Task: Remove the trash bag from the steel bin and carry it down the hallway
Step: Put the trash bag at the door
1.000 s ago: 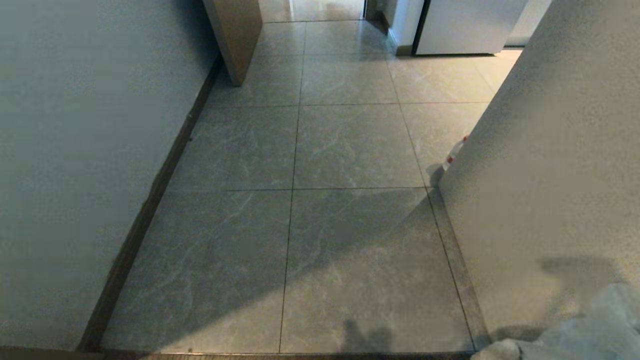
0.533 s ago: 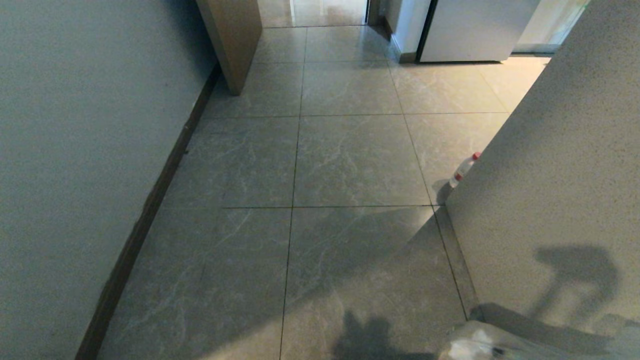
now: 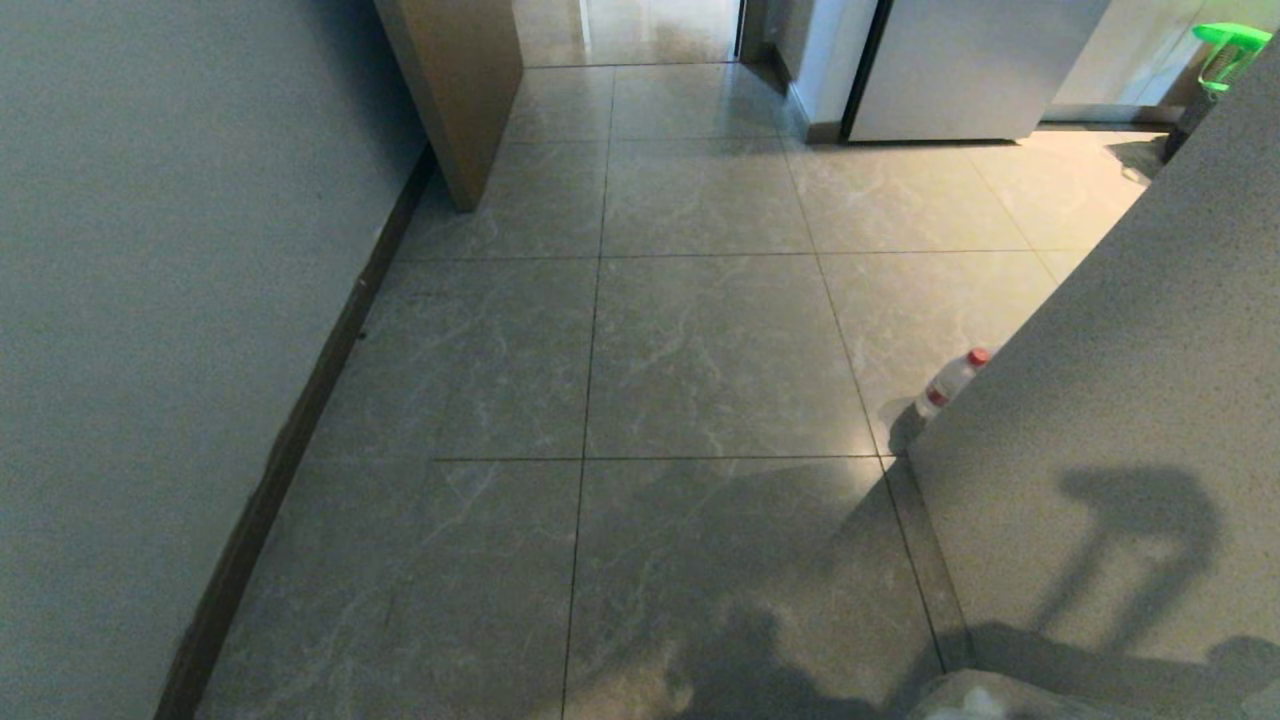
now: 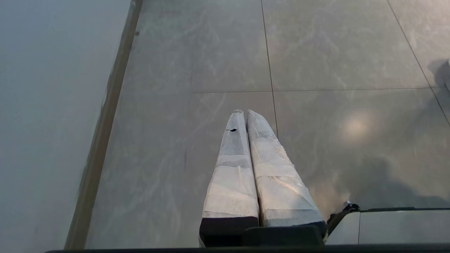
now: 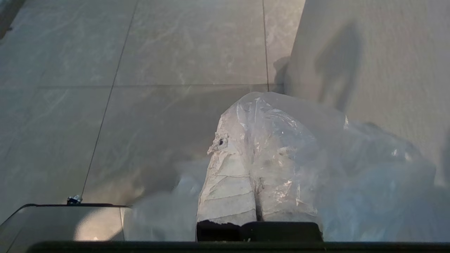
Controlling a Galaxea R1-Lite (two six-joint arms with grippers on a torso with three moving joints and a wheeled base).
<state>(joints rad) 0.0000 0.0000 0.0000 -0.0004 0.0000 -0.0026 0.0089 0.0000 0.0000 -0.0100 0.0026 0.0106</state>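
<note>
Whole head view has shifted versus the earlier frames: floor tile seams slide down the picture, the loose red-capped bottle (image 3: 952, 382) by the wall corner (image 3: 1100, 420) shows more fully, and a green object (image 3: 1232, 50) now appears at the far right, so the camera is moving forward, not the things. Reads as the base driving along the hallway (image 3: 700, 350), carry leg under way. The steel bin is in no view, so the removal step looks done. The trash bag (image 5: 281, 140) is up at the right gripper (image 5: 254, 140), crinkled clear plastic draped over and around the taped fingers, jaws pressed together with film pinched between them; the bag bulges toward the wall side and only its top edge peeks into the bottom right of the head view. Less of it shows there than a second ago. Left gripper (image 4: 245, 113) hangs over bare tile near the black skirting (image 4: 105, 123), fingers (image 4: 232, 168) together, holding nothing, idle. The right wall sits close to the bag side, so clearance looks tight; the bag could brush the corner or the bottle as the base passes. Judged progress: well past halfway, remaining work is mostly driving with the pinch kept firm.
</note>
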